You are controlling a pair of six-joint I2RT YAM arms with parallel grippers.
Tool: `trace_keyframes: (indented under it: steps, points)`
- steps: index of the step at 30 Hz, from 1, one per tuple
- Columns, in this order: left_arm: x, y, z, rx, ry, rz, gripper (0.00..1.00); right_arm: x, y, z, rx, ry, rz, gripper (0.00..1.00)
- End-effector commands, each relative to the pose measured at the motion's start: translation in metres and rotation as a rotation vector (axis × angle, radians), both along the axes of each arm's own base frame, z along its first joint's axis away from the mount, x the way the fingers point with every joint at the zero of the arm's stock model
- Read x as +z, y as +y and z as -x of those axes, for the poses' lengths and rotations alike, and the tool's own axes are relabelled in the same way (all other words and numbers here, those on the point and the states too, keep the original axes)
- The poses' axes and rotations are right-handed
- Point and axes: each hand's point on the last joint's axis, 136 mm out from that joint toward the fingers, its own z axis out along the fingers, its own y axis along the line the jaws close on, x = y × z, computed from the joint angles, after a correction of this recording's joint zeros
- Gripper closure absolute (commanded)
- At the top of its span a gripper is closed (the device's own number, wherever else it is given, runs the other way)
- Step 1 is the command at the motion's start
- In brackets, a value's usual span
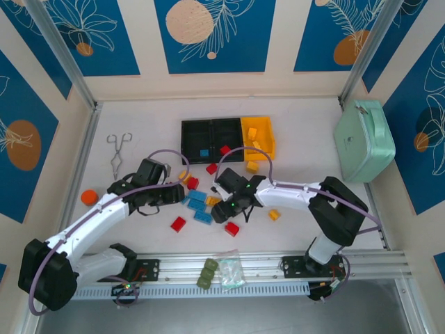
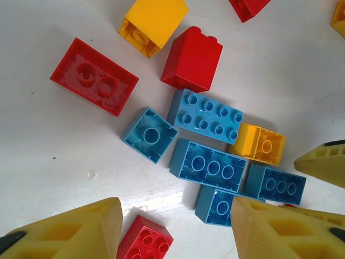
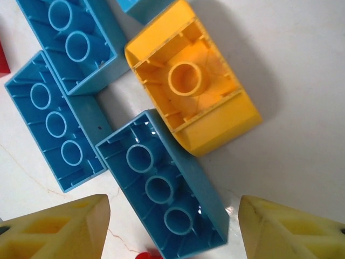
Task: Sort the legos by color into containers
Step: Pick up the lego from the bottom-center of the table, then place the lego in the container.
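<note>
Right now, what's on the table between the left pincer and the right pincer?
Top external view: between the left pincer and right pincer lies a cluster of blue legos, with one yellow-orange lego at its right side. No bare stretch.

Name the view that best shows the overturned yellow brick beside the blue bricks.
Right wrist: the yellow brick is close up, its hollow underside and centre tube clear. Left wrist shows it smaller, among blue bricks. Top external gives a tiny yellow speck.
</note>
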Motion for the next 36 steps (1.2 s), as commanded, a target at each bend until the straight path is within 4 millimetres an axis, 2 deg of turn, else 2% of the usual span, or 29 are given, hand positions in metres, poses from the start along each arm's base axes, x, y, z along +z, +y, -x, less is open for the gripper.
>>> trace_keyframes:
  steps: [1, 6, 9, 11, 15, 21, 25, 28, 33, 36]
  points:
    - [-0.001, 0.001, 0.004, -0.004, 0.004, 0.007, 0.44, -0.002, 0.009, 0.003, 0.032, 0.001, 0.014, 0.38]
    - [-0.004, 0.001, 0.005, 0.000, 0.012, 0.012, 0.45, -0.012, 0.008, 0.004, 0.036, -0.021, 0.078, 0.51]
    - [-0.006, 0.001, 0.006, -0.001, 0.017, 0.014, 0.45, -0.008, 0.007, 0.001, 0.029, -0.050, 0.097, 0.62]
    - [-0.006, 0.001, 0.006, 0.001, 0.016, 0.015, 0.45, -0.003, 0.006, -0.002, 0.027, -0.072, 0.103, 0.66]
    - [-0.003, 0.001, 0.005, 0.004, 0.008, 0.021, 0.44, 0.018, 0.004, -0.005, 0.030, -0.111, 0.092, 0.72]
    - [0.001, 0.000, 0.004, 0.012, -0.005, 0.032, 0.44, 0.068, 0.006, -0.010, 0.025, -0.147, 0.017, 0.73]
    - [0.005, 0.001, 0.004, 0.029, -0.015, 0.046, 0.45, 0.100, 0.012, -0.029, -0.041, -0.125, -0.063, 0.73]
    - [0.008, 0.001, 0.005, 0.049, -0.030, 0.067, 0.44, 0.115, 0.021, -0.048, -0.091, -0.104, -0.096, 0.73]
    - [0.018, 0.000, 0.010, 0.070, -0.048, 0.123, 0.45, 0.126, 0.037, -0.086, -0.197, -0.041, -0.140, 0.73]
    - [0.020, 0.001, 0.014, 0.084, -0.047, 0.144, 0.45, 0.126, 0.047, -0.109, -0.240, -0.023, -0.121, 0.73]
